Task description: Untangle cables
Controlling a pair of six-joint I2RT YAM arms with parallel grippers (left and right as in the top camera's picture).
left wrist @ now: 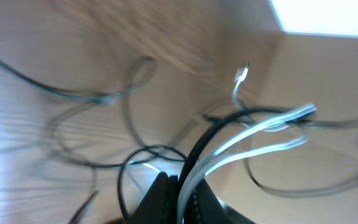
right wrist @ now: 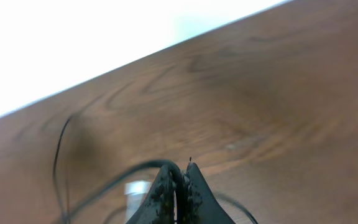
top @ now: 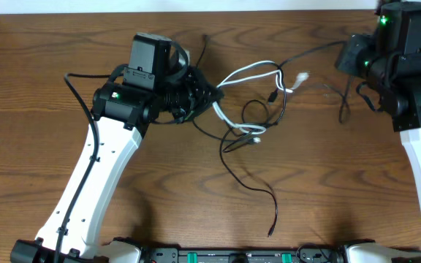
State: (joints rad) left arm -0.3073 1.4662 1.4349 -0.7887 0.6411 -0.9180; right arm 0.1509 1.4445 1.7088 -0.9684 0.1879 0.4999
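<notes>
A tangle of thin cables lies mid-table. The white cable (top: pixel 248 70) loops from my left gripper (top: pixel 209 95) toward its plug (top: pixel 301 77). Black cables (top: pixel 251 175) trail toward the front edge. My left gripper (left wrist: pixel 180 186) is shut on the white cable (left wrist: pixel 253 130) together with a black cable (left wrist: pixel 229 119) and holds them lifted. My right gripper (top: pixel 349 55) at the far right is shut on a black cable (top: pixel 309 51) that runs to the tangle. In the right wrist view the gripper (right wrist: pixel 180 171) pinches that black cable (right wrist: pixel 120 177).
The brown wooden table (top: pixel 342 183) carries everything. The arm bases and a black rail (top: pixel 232 256) sit at the front edge. A black cable end (top: pixel 270 232) lies near the front. The pale wall edge (right wrist: pixel 73 50) is at the back.
</notes>
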